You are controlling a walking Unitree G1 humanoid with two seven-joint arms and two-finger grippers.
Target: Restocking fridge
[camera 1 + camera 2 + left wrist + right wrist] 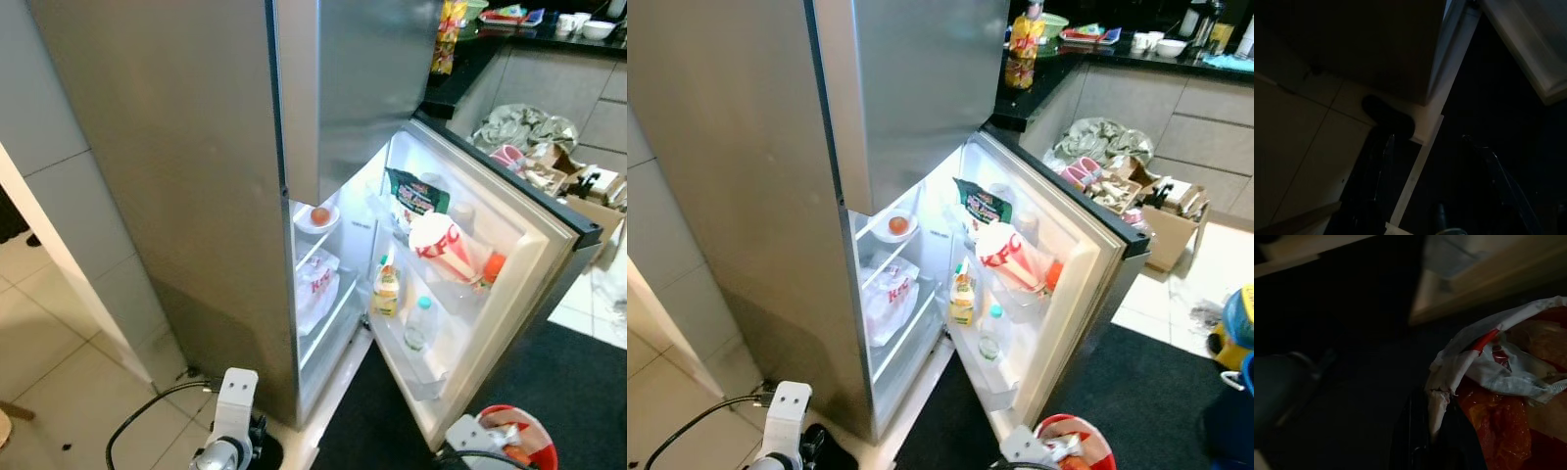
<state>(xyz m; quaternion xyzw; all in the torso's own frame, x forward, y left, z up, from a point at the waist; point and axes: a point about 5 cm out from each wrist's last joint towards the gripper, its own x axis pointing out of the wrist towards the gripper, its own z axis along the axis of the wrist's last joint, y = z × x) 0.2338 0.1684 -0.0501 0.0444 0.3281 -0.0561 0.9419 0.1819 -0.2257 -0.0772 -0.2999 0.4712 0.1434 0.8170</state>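
The fridge's lower door (534, 220) stands wide open. Its racks hold a KFC bucket (446, 250), a green packet (416, 193), a yellow bottle (387, 289) and a clear bottle (421, 323). On the inner shelves sit a bowl with an orange fruit (318, 217) and a white KFC bag (315, 284). Low in front of the door, my right gripper (1432, 431) is shut on the white rim of a red and white paper bucket (1498, 377), also seen at the bottom edge. My left gripper (1435, 166) hangs open over the floor beside the fridge's corner.
A black mat (558, 382) lies in front of the open door. A cardboard box of clutter (588, 191) and a crumpled sack stand behind the door. The dark counter (549, 39) carries dishes. A black cable (147, 411) loops from my left arm above the tiles at left.
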